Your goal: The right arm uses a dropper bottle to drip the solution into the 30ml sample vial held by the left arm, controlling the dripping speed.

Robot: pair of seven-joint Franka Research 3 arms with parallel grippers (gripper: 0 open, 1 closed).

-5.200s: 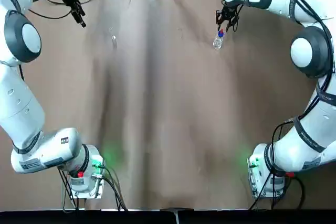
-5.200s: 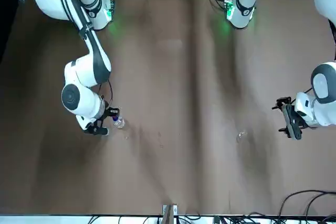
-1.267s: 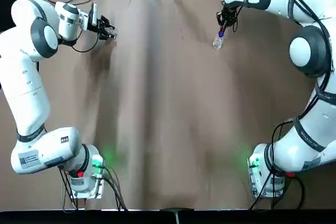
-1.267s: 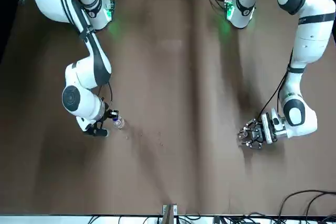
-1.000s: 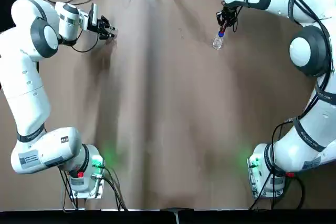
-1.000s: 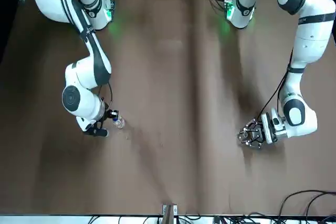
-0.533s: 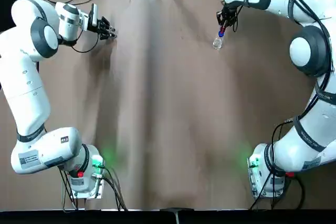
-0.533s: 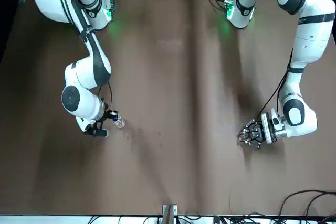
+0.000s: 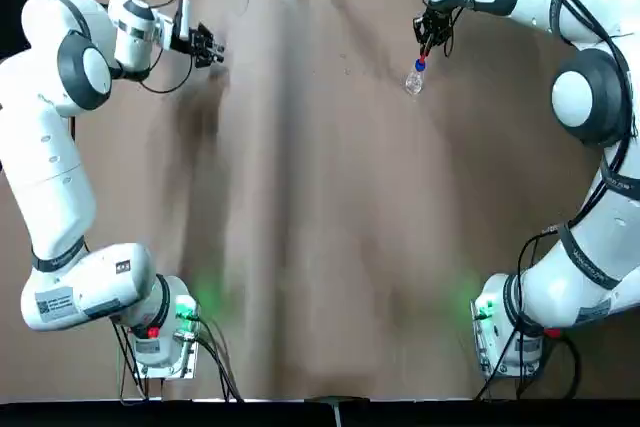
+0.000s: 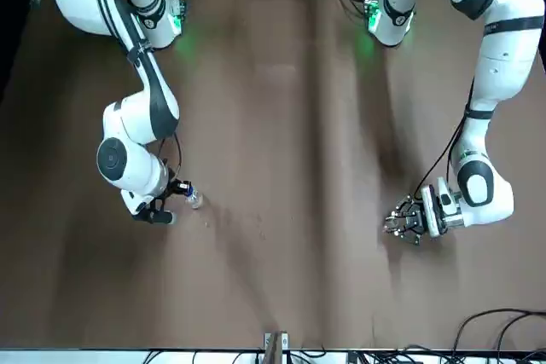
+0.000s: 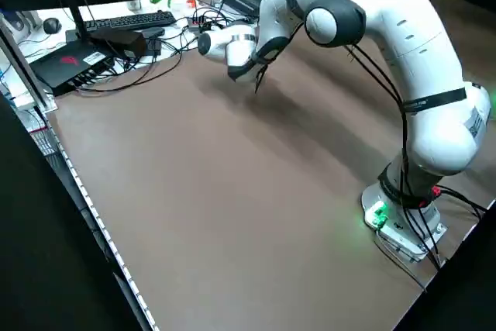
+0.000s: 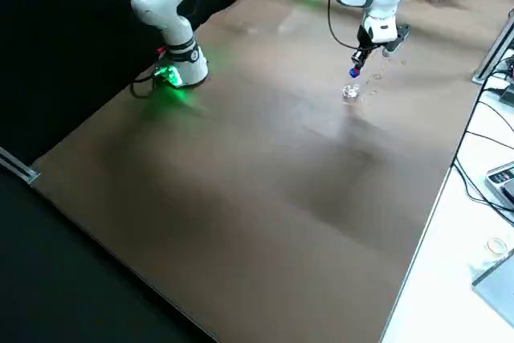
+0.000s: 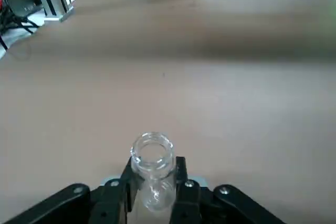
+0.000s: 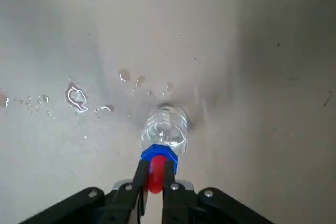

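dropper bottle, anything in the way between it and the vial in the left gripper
Nothing visible stands between the dropper bottle, at the right gripper, and the sample vial in the left gripper. Only brown table spans that gap, with small droplets near the bottle.

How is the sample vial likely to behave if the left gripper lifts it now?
The sample vial looks like smooth, clear glass or hard plastic, so it could slip. Its slim round shape suggests it might roll if dropped. It stands between the left gripper's two fingers, mouth open, so tilting would probably spill any contents.
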